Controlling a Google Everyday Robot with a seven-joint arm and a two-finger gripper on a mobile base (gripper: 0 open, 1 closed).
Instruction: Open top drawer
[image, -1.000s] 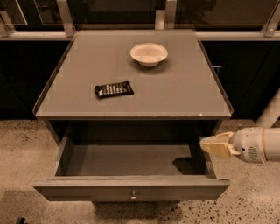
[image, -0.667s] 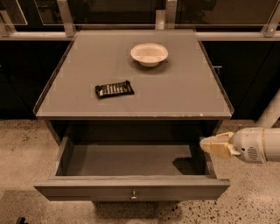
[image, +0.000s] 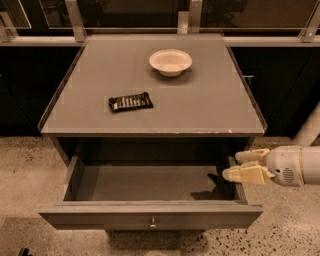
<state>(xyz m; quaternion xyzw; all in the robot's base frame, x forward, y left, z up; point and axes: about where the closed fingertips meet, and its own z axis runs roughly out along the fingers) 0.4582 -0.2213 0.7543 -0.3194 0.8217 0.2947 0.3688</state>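
Note:
The top drawer is pulled far out from under the grey cabinet top. It has a flat grey front with a small round metal knob, and its grey inside holds nothing. My gripper comes in from the right and hovers at the drawer's right side wall, just over its inner right corner. Its two cream fingers point left with a gap between them and hold nothing. It casts a shadow on the drawer floor.
On the cabinet top stand a white bowl at the back and a dark snack packet left of centre. Dark cabinets and a railing run behind. Speckled floor lies on both sides.

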